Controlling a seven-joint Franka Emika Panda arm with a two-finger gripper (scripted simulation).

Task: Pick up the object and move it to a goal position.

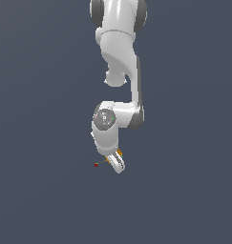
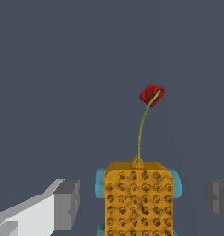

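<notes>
Exterior view: arm (image 1: 118, 71) reaches down; gripper (image 1: 115, 162) low over orange cart (image 1: 119, 153); red dot (image 1: 96, 165) just beside; wrist view: fingers (image 2: 62, 203) apart, cart (image 2: 138, 198) between, untouched; centre, lower, then close evenly on sides.

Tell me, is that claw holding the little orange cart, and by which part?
Nothing is held. In the wrist view the gripper is open: its fingers stand apart from the orange cart, one to each side, with clear gaps.

Orange studded block (image 2: 138, 200) w/ teal-blue wheels (image 2: 101, 183), dark-red dot (image 2: 152, 95), white arm (image 1: 118, 57), grey-blue bg
</notes>
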